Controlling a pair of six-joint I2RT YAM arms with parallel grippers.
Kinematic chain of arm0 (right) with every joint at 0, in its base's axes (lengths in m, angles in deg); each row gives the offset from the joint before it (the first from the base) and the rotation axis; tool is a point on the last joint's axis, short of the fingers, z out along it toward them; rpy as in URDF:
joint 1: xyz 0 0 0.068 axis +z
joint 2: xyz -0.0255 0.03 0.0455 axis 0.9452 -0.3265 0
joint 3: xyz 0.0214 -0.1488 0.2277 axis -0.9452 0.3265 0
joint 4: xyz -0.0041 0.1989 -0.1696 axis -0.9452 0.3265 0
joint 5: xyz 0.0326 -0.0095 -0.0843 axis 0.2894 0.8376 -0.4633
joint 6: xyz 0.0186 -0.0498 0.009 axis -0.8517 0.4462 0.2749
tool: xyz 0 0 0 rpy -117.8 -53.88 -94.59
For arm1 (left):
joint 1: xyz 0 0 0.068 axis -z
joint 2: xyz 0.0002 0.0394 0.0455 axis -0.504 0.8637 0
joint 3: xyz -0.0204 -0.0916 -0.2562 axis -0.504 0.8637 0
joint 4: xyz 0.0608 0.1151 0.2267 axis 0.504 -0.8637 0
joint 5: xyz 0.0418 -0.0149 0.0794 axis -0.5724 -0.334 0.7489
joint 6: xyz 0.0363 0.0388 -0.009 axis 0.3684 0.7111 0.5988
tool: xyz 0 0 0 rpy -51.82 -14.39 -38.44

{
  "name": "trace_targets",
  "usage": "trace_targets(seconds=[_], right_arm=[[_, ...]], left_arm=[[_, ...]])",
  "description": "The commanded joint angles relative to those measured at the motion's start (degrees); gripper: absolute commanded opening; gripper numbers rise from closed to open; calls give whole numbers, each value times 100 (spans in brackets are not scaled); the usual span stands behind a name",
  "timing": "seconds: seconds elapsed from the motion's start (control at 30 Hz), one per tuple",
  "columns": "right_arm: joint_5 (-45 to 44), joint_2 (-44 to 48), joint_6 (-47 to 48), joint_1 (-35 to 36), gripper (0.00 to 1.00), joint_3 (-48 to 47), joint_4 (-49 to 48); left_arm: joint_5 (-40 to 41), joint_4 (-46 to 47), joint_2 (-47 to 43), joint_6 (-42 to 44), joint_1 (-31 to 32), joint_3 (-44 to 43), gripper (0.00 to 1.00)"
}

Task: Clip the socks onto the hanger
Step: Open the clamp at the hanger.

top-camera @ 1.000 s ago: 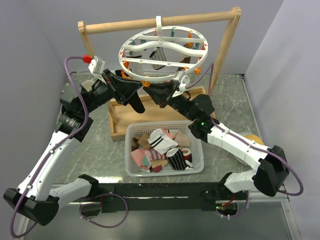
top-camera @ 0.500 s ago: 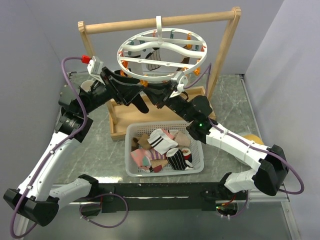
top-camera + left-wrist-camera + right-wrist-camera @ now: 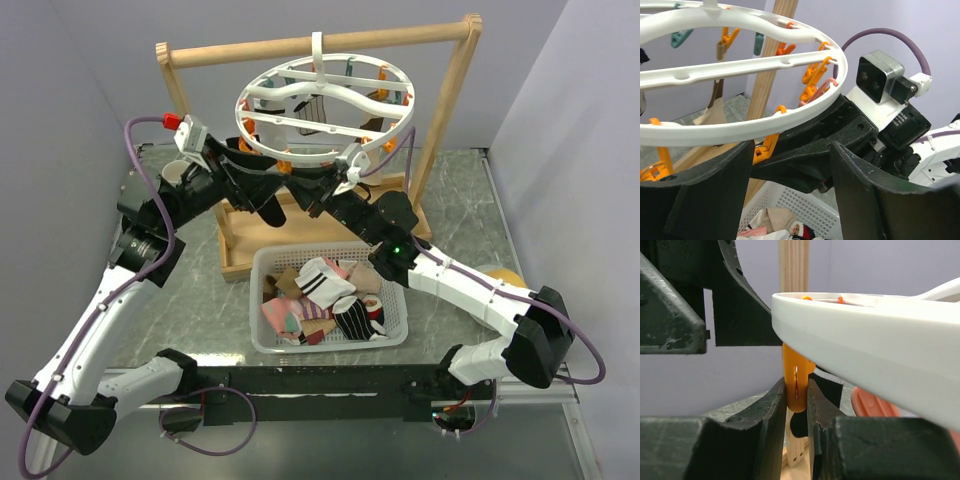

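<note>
White plastic ring, that's your hanger (image 3: 300, 150): round rim, wavy and straight crossbars, a flat hook over the round bar of the pale wooden frame (image 3: 250, 47). It sits upper centre of the overhead view, slightly tilted. Small orange and teal pegs hang under the smooth, glossy rim (image 3: 740, 131).

Your right gripper (image 3: 796, 395) is pinched onto one orange peg (image 3: 795, 367) at the near edge of the ring. Both black fingers press its sides, right under the rim.

Your left gripper (image 3: 790, 155) stands wide open with nothing between its fingers. It's just left of the right one, below the same near edge; I can't tell if it touches the ring.

Socks (image 3: 325, 295) lie heaped in a white lattice basket (image 3: 330, 345), lower centre of the overhead view. They're soft fabric: pink, tan, white and black-and-white striped. At least one dark-and-pale sock (image 3: 315, 108) hangs from the far side of the ring.

Matte black gripper shells; grey-green marbled tabletop (image 3: 460, 200).
</note>
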State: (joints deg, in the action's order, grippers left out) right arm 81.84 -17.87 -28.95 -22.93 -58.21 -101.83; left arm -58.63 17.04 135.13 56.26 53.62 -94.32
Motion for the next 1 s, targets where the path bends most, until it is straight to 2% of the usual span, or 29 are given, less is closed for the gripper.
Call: trace_targets(seconds=[0.0,0.13,0.53,0.7,0.97], right_arm=[[-51,37,174,59,4,-282,-176],[-51,11,210,59,3,-317,-123],[46,-77,78,86,1,-467,-36],[-42,-139,69,95,1,-441,-26],[-42,-209,78,121,0,-493,17]], left_arm=[[328,-178,-303,239,-41,114,67],[408,-399,-479,354,-76,167,74],[425,154,-155,485,-94,149,74],[583,-56,74,802,-68,-211,71],[742,154,180,548,-50,-290,64]])
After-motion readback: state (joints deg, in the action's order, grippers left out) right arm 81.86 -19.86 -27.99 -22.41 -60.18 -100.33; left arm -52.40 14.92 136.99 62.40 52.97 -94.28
